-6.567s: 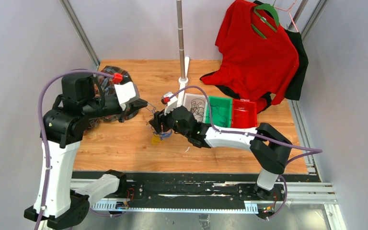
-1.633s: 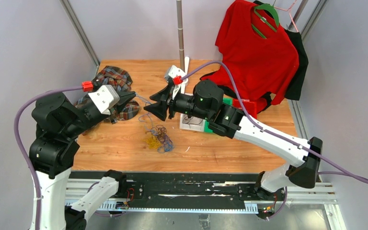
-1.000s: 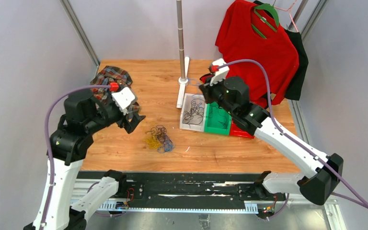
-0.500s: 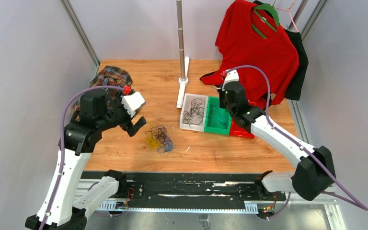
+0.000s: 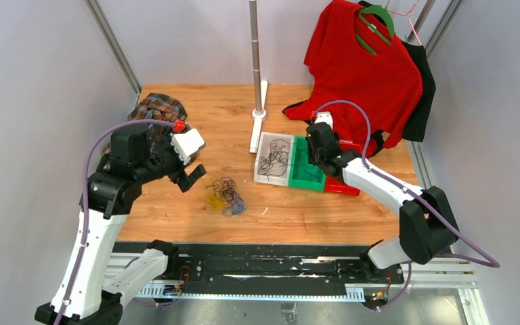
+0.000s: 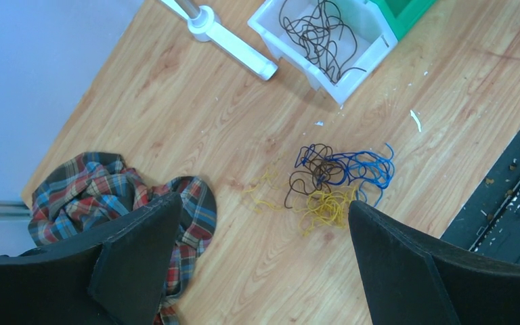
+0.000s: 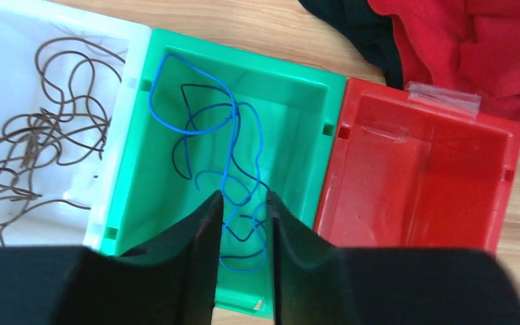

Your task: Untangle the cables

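Observation:
A small wad of the cables, blue, dark and yellow strands tangled together, lies on the wooden table; the left wrist view shows the wad too. My left gripper hovers just left of it, jaws wide open and empty. Dark cables lie in the white bin. A loose blue cable lies inside the green bin. My right gripper hangs low over that bin, open by a narrow gap, with the blue cable on the bin floor below the gap.
An empty red bin adjoins the green one. A plaid cloth lies at the back left. A pole stand rises behind the bins. Red and black shirts hang at the back right.
My right arm swung from the table's middle to the green bin and lowered over it; its jaws went from half open to a narrow gap. My left arm shifted toward the wad and its jaws opened.

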